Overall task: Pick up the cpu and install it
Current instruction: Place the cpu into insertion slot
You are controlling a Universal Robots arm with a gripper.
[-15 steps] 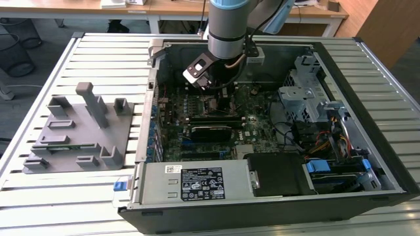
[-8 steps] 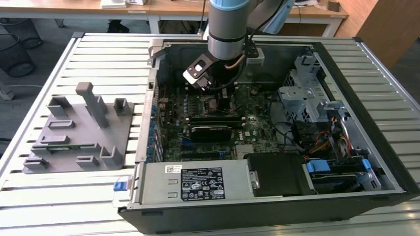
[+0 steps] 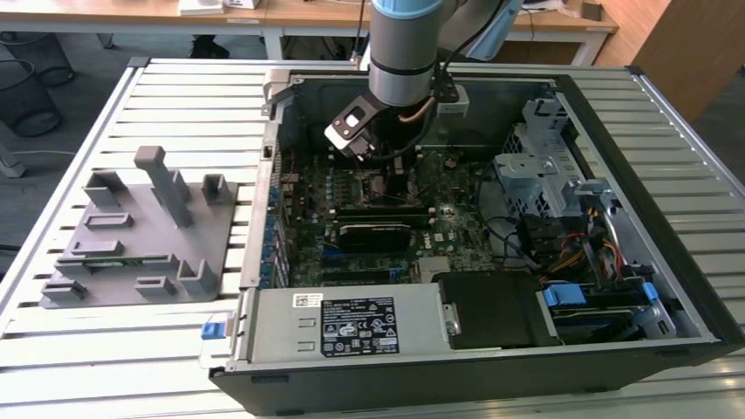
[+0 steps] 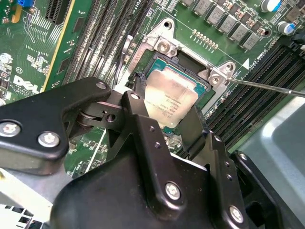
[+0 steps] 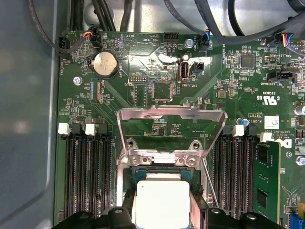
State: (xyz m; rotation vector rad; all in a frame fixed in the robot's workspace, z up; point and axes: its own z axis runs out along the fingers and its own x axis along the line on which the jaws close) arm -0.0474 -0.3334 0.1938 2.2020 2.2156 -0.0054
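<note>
Cpu (image 4: 171, 98) is clamped by the gripper (image 3: 375, 159) over the open socket (image 4: 162, 59), upper centre of the exterior view.

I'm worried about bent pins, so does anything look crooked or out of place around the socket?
Nothing stands out: the cpu, held by the gripper, lines up squarely with the socket, whose metal frame is swung open.
</note>
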